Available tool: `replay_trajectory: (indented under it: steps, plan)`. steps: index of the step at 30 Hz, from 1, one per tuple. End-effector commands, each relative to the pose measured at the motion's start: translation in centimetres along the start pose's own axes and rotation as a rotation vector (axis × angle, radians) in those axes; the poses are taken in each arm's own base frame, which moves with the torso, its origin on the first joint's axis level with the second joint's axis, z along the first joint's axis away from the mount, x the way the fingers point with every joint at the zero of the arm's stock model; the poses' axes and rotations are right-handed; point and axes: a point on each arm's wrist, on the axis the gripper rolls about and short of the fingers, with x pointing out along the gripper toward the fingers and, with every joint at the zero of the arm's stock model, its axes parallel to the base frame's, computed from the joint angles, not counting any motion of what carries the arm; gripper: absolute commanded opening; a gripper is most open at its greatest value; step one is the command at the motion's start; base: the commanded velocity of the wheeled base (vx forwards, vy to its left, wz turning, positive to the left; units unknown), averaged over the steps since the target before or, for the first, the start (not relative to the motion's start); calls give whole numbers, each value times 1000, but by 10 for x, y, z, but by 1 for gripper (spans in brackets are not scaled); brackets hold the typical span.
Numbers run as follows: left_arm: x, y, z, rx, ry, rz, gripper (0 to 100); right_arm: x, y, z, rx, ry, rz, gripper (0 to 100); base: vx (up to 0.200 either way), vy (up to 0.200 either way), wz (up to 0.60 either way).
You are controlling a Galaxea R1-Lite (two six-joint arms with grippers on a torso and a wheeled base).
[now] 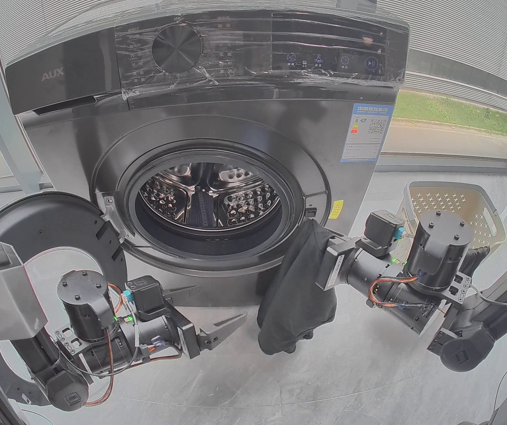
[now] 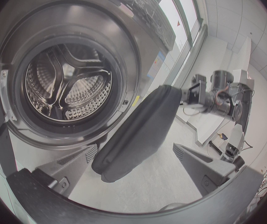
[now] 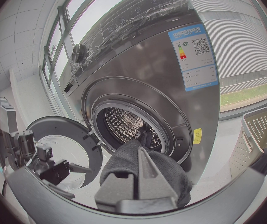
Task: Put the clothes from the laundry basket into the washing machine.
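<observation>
The grey washing machine (image 1: 206, 107) stands with its round door (image 1: 47, 231) swung open to the left and a bare steel drum (image 1: 209, 199). My right gripper (image 1: 318, 249) is shut on a black garment (image 1: 297, 293) that hangs just right of the drum opening, below its rim. The garment (image 2: 139, 134) also hangs in the left wrist view, and it bunches around the right fingers (image 3: 149, 175). My left gripper (image 1: 221, 317) is open and holds nothing, low in front of the machine. The cream laundry basket (image 1: 454, 208) sits at the right, with dark cloth (image 1: 474, 261) over its edge.
Grey floor (image 1: 300, 379) stretches in front of the machine. The open door takes up the room at the lower left. Windows (image 1: 460, 125) run behind the basket.
</observation>
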Motion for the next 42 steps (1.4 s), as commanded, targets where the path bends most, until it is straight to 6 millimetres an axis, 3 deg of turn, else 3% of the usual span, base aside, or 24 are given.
replay_trajectory:
  steps: [1,10,23,29,42]
  plan:
    - [1,3,-14,-11,59,6,100,4,2,5,4,-24,1,0,0,0,0]
    - [4,3,-20,-15,86,2,100,13,10,13,15,-57,18,0,0,0,0]
    - [16,11,-47,-40,183,17,100,29,27,37,85,-117,-2,0,0,0,0]
    - [31,15,-57,-44,202,13,100,28,38,35,101,-116,30,0,0,0,0]
    - [69,29,-71,-40,176,8,100,29,39,35,114,-122,32,0,0,0,0]
